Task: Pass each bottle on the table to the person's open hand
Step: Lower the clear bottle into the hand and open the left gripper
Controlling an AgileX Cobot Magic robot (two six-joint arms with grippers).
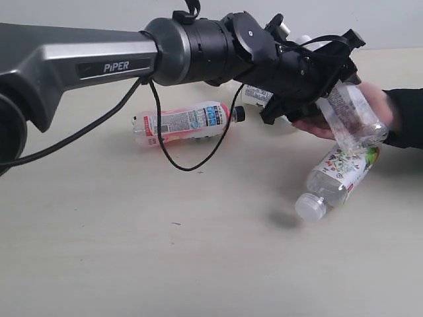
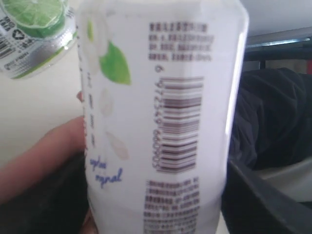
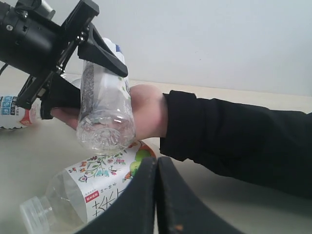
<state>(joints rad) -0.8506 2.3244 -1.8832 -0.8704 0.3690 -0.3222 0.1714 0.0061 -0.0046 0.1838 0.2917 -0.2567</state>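
Note:
My left gripper reaches across to the right and is shut on a clear bottle with a white printed label. That bottle fills the left wrist view. It rests against the person's open hand, also seen in the right wrist view. The floral bottle lies on the table just below the hand. A pink-labelled bottle with a black cap lies at mid table. The green-accented bottle lies partly hidden behind the arm. My right gripper is shut and holds nothing, away from the floral bottle.
The person's black sleeve comes in from the right edge. A black cable hangs from the left arm over the pink bottle. The lime-printed bottle shows beside the held one.

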